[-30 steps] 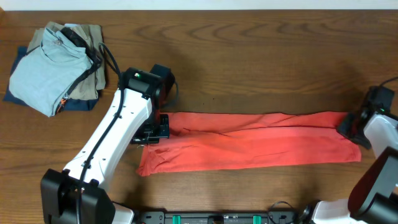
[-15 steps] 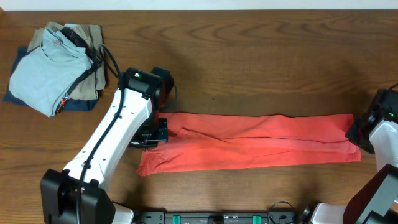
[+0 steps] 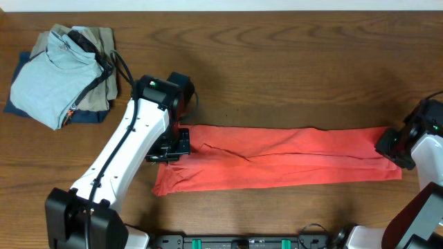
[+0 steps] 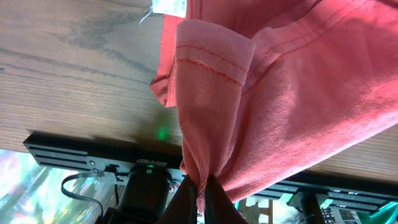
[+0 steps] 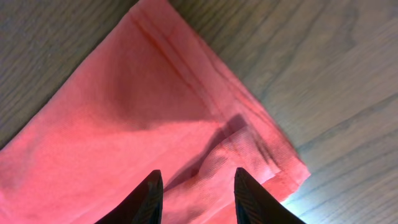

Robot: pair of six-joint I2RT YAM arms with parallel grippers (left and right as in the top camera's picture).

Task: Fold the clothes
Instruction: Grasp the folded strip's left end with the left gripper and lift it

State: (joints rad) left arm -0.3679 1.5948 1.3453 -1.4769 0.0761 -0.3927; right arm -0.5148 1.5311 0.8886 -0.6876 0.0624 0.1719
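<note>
So the coral-red T-shirt (image 3: 277, 166) is lying across the middle of the tabletop (image 3: 291, 69) as a long narrow strip, so I'm guessing the lengthwise folds are done. The left gripper (image 4: 200, 196) is pinching a bunch of the shirt's left end, clamped tight on the fabric. The right gripper (image 5: 196, 186) is hanging over the right-end corner, jaws apart, gripping nothing. I reckon the end-over-end fold is coming up, and that's calling for the right end being pinned so the strip isn't sliding.
</note>
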